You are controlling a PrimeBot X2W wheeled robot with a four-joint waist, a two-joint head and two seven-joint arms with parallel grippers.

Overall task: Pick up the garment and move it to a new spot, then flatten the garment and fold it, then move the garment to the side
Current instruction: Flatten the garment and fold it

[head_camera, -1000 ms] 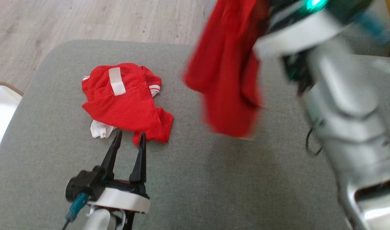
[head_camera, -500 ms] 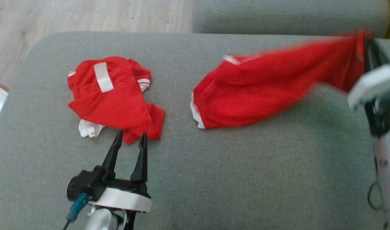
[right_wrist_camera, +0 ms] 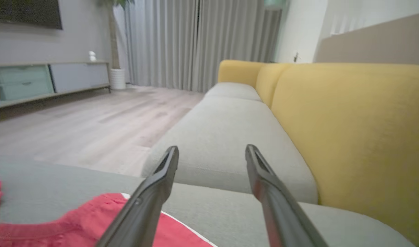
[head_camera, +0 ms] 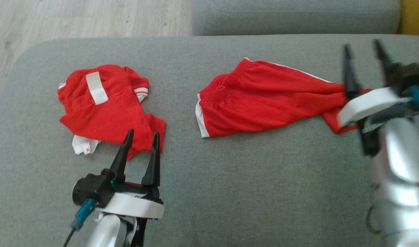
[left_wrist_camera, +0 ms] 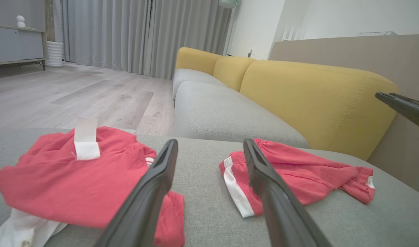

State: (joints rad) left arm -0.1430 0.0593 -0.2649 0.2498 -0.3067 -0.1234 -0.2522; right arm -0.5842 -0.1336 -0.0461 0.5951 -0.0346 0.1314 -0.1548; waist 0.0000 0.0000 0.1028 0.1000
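Garment [head_camera: 264, 103] lies inside the edges of the cushion [head_camera: 247, 192].

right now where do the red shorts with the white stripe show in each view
Head view: red shorts lie right of centre on the grey cushion.
Left wrist view: red shorts sit right of centre, partly behind the right-hand finger.
Right wrist view: red shorts are at the bottom left edge.
Shared landmark: yellow backrest.

Grey fabric sofa seat [head_camera: 230, 178] across the frame; pale wood-plank floor [head_camera: 75, 17] upper left; mustard-yellow upholstered backrest [head_camera: 415, 17] upper right corner.
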